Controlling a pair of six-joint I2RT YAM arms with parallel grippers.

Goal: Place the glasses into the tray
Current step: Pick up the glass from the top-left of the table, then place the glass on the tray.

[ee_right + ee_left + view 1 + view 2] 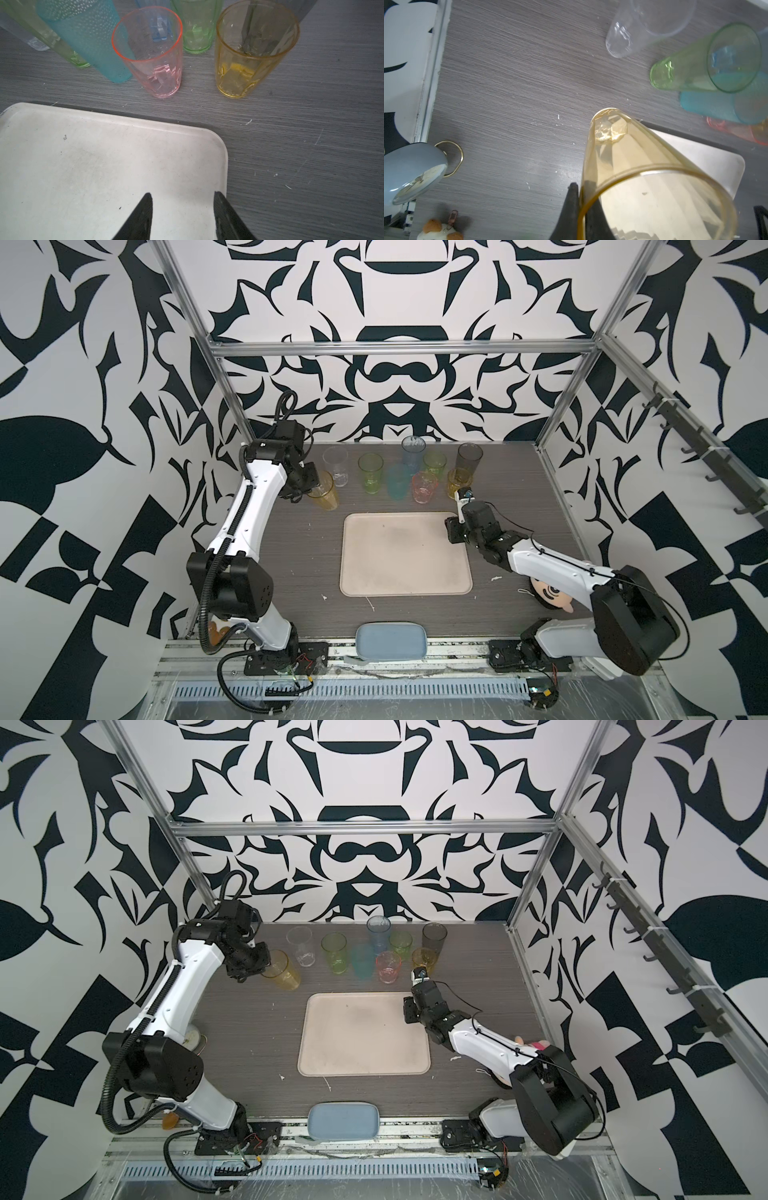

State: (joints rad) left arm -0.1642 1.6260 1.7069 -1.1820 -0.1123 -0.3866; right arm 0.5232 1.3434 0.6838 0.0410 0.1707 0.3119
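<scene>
Bench (299,556) of grey wood grain, seen from above, with a cream tray (395,564) lying flat near its middle. Bare bench ran along all four edges of the tray: a strip on either side under the two arms, and a band between its near edge and a blue-grey pad (390,641) at the bench's front lip.

Beyond the tray's far edge, and apart from it, eight of the glasses stood upright in a loose cluster toward the back wall. In front were a colourless tumbler (336,466), tall green tumbler (371,477), teal tumbler (398,481), pink tumbler (424,487) and short yellow tumbler (459,483). Behind them were a blue tumbler (413,452), short green tumbler (435,462) and smoky grey tumbler (469,458).

Left pincer (581,185) was clamped on the rim of the ninth, a tall amber tumbler (643,166), with one finger outside the wall and one inside. That tumbler leaned, off the tray, near its far left corner. Its base was clear of the bench.

Right pincer (182,193) hung over the tray's far right corner, jaws about half apart, gripping and touching nothing. The pink and yellow tumblers stood just ahead of it.
</scene>
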